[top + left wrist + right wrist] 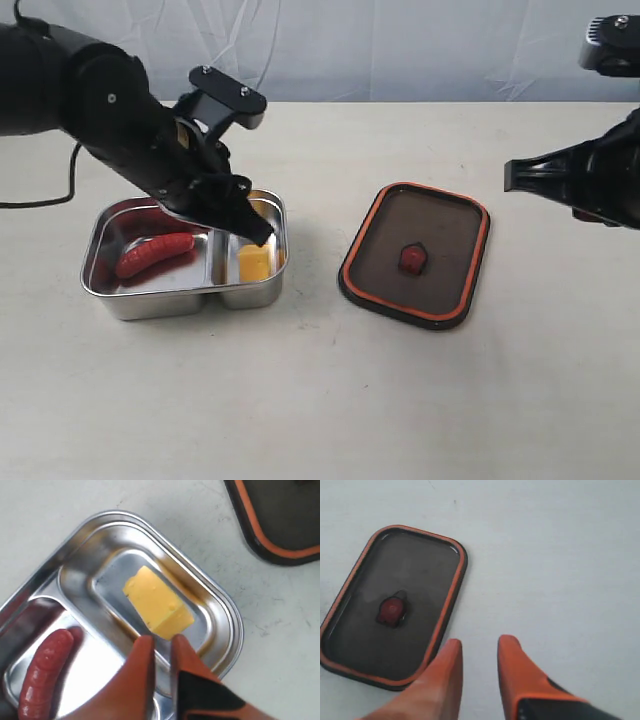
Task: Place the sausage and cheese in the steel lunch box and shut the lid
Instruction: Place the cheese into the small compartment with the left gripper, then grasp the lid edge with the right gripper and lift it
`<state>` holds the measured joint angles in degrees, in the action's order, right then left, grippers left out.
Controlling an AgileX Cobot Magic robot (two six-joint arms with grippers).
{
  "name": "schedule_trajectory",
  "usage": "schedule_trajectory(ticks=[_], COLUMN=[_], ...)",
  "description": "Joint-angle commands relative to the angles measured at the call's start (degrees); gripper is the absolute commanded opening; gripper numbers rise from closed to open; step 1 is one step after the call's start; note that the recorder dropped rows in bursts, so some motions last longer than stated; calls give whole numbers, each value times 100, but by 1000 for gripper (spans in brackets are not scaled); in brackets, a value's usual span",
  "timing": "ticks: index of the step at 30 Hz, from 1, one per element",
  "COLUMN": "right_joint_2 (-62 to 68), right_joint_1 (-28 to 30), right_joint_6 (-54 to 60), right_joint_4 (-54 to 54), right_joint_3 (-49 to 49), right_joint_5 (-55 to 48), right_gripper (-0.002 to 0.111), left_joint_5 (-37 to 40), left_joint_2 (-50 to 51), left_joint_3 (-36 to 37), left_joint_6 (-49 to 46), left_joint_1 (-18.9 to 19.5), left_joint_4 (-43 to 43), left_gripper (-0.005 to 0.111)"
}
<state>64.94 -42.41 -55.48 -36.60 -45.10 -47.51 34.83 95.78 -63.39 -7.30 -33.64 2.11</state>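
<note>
Stainless steel lunch box [160,300]: shiny two-compartment tray, directly beneath the left claw [159,639]. Likely stiff and slick-walled, and light enough to slide if nudged. Both foods lie inside; needs no grasp, only steadying.

Lid [440,235]: dark translucent plastic with an orange rim, flat on the table. It lies just ahead of the right claw [480,642] and well apart from the left claw and the box. Judged light, rigid and smooth. Lying flush, it offers little to pinch; the near long edge looks the best hold, and the small orange-red valve tab [412,258] is a poorer second. It probably skates when pushed.

Sausage [155,255]: red-brown and ridged, in the large compartment, off to the side of the left claw. Placed.

Cheese [157,602]: yellow wedge in the small compartment, just past the left claw's tips, not touching them. Placed.

Left claw: jaws drawn nearly together, nothing between them.

Right claw: jaws parted, empty, not touching the lid.
</note>
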Motion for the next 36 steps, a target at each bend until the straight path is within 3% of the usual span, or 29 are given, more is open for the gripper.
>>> schedule_trajectory(ticks=[1, 4, 6, 10, 22, 36], right_joint_2=[372, 1093, 1583, 2623, 3977, 4614], right_joint_1=[1080, 1630, 1677, 1677, 1667, 1667], right_joint_6=[1174, 2082, 2400, 2789, 2802, 2877], right_joint_4=[1042, 1941, 2242, 2662, 2707, 2833], right_joint_3=[-14, -43, -120, -535, -1229, -1601], right_joint_5=[736, 1271, 1556, 1718, 1718, 1709], right_gripper=[26, 26, 27, 48, 49, 49], left_joint_5=[97, 316, 417, 447, 507, 507], left_joint_2=[-600, -916, -1004, -1041, -1041, -1041], left_joint_3=[155, 236, 236, 236, 236, 236], left_joint_6=[300, 390, 390, 390, 390, 390], left_joint_1=[15, 15, 15, 15, 15, 15], left_joint_4=[-120, -120, -120, -120, -180, -180], left_gripper=[0, 0, 0, 0, 0, 0])
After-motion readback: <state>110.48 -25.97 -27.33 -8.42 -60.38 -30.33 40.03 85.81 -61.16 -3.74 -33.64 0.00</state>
